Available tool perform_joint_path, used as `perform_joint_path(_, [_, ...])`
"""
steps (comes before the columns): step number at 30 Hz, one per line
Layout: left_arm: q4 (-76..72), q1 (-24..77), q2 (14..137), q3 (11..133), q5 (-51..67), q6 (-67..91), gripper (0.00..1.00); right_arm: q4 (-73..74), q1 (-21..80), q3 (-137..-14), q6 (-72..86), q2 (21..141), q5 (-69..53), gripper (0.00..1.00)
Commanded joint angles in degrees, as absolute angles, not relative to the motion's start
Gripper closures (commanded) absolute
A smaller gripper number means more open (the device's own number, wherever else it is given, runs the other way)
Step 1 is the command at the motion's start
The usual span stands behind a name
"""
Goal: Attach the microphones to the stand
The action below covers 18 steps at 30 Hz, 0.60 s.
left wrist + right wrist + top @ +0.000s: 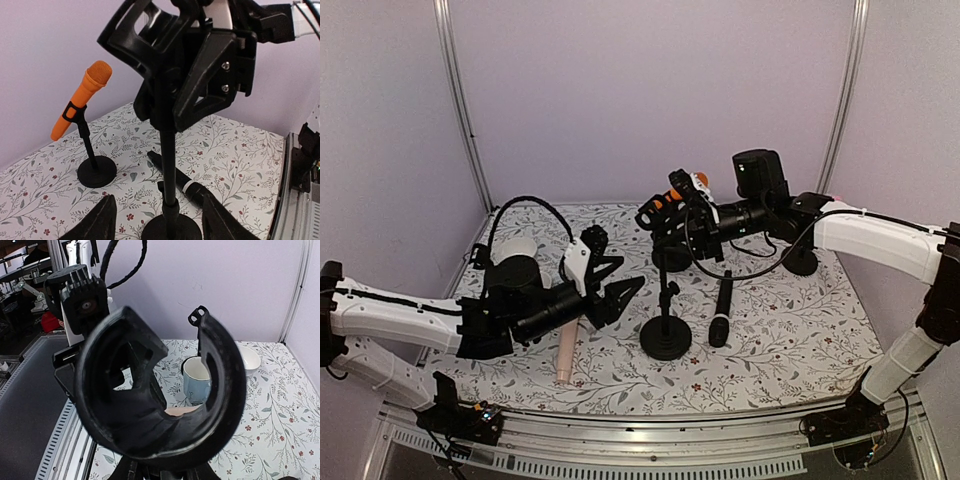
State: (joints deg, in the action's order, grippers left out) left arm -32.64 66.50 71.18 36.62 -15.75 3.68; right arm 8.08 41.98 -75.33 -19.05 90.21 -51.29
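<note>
The orange microphone (82,100) sits clipped in the rear stand (96,172), tilted with its rounded head up. The black microphone (721,310) lies flat just right of the front stand (666,345). The beige-pink microphone (567,355) lies flat on that stand's left, partly hidden.

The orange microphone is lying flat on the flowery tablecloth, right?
Not quite. The orange microphone is not lying flat: it is clipped, tilted, into a small stand that stands on the flowery tablecloth. The left wrist view shows it.
</note>
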Motion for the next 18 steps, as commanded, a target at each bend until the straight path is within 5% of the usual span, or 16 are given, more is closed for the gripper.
perform_joint_path(1, [-36.5,67.4,75.0,38.8,-16.7,0.7,0.40,-1.8,42.1,-73.4,-18.0,90.3,-49.2,1.00])
perform_joint_path(7, [-38.8,67.4,79.3,40.7,-16.8,0.0,0.40,-2.4,42.1,-72.1,-17.9,91.1,-49.1,0.83])
perform_joint_path(13, [-40.2,67.4,81.0,40.7,-16.6,1.8,0.40,3.6,42.0,-73.6,-20.4,88.4,-47.6,0.39])
perform_joint_path(18, [-40.7,67.5,81.0,40.6,-15.7,2.5,0.40,13.4,41.9,-72.6,-24.3,83.5,-45.6,0.16])
